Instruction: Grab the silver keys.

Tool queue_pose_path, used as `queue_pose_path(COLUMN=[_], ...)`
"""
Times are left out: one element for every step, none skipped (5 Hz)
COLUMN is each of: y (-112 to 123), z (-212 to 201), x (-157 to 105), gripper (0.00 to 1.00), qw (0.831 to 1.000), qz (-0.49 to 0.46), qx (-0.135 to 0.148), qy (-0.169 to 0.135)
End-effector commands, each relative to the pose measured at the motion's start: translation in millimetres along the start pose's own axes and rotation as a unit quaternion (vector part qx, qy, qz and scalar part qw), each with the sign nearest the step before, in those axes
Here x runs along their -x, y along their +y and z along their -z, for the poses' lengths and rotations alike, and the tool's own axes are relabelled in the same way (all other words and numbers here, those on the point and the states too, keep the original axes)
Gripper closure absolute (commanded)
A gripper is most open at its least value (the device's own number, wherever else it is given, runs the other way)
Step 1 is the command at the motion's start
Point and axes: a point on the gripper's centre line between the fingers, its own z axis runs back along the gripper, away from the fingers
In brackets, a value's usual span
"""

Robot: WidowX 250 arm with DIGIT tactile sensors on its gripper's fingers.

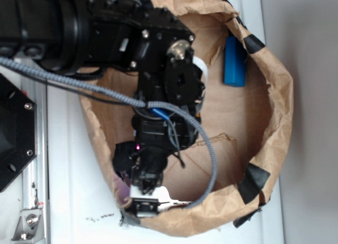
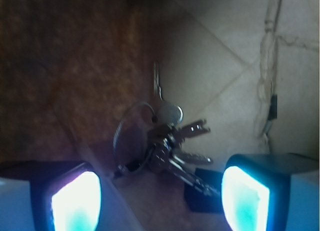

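The small bunch of thin silvery-grey metal keys (image 2: 170, 141) lies on the floor of the brown paper bag (image 1: 274, 149). In the wrist view one long key points straight up-frame and the others fan right, off a thin wire ring. The black gripper (image 2: 160, 201) is spread wide, its glowing pads (image 2: 245, 198) either side, holding nothing.

Silver keys (image 2: 167, 141) blurred in wrist view, mostly hidden beneath gripper (image 1: 145, 194) in exterior view; fingertips (image 2: 75, 201) cut off by bottom edge.
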Motion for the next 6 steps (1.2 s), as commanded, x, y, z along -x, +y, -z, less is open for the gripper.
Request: queue_pose_path(y=[-10,-12,-9,-3,5,13], z=[7,21,26,17,2,-2], x=[-16,-18,-23,-30,-35,-38], gripper=[0.00,0.00,0.00,0.00,0.00,0.00], qw=[0.999,0.999,0.996,0.993,0.990,0.986], qz=[0.020,0.027,0.034,0.023,0.010,-0.004], qx=[-0.011,-0.018,-0.050,-0.070,-0.075,-0.098], qy=[-0.038,-0.041,-0.068,-0.092,-0.116,-0.134])
